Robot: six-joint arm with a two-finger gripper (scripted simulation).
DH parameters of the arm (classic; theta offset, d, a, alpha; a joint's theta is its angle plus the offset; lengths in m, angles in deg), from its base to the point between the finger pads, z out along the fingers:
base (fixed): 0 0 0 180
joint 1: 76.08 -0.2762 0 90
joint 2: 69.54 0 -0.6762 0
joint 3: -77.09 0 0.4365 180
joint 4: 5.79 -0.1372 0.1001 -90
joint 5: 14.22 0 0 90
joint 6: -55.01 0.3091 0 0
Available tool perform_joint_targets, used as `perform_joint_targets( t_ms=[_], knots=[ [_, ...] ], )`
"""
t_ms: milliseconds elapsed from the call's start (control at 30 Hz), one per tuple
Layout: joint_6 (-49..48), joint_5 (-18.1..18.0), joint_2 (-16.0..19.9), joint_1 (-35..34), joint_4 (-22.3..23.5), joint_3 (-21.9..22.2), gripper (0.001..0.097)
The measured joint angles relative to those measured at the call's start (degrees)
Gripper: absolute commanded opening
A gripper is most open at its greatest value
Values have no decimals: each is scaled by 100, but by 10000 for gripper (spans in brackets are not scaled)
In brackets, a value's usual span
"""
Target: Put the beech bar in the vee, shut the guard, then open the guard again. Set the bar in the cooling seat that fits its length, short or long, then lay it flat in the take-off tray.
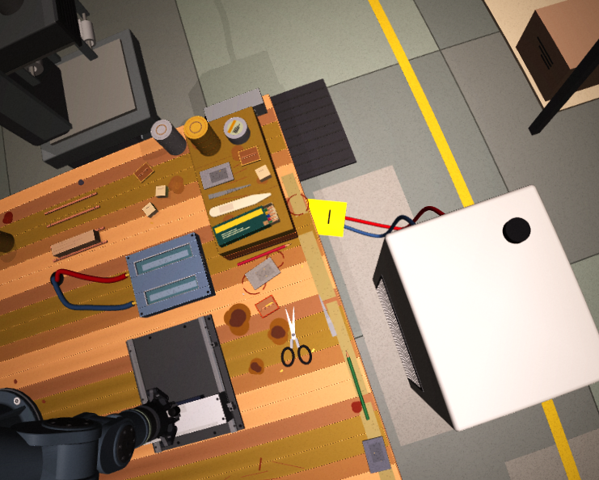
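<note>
The pale guard plate (202, 414) sits at the near end of the dark vee fixture (183, 367), between its grey side rails, and my gripper (171, 416) is at the guard's left end. The arm reaches in from the lower left. The beech bar is hidden; I cannot tell whether it lies under the guard. The blue block with two cooling seats (169, 275) stands just beyond the fixture, its slots one behind the other. A small wooden tray-like piece (75, 243) lies to the left of it.
The bench's right edge (341, 330) runs close by, with scissors (294, 341) and a green pencil (358, 385) near it. Red and blue cables (82, 292) loop left of the blue block. A brown board with tins (242, 186) fills the far end; a white cabinet (496, 310) stands off the bench.
</note>
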Motion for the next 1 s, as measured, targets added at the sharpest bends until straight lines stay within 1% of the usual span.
perform_joint_targets(
  t_ms=[400, 967, 1000],
  knots=[
    [14, -4, -3, -11, 13, 8, 85],
    [13, -16, -3, -8, 15, 7, 425],
    [13, -16, -3, -8, 15, 7, 430]
  ],
)
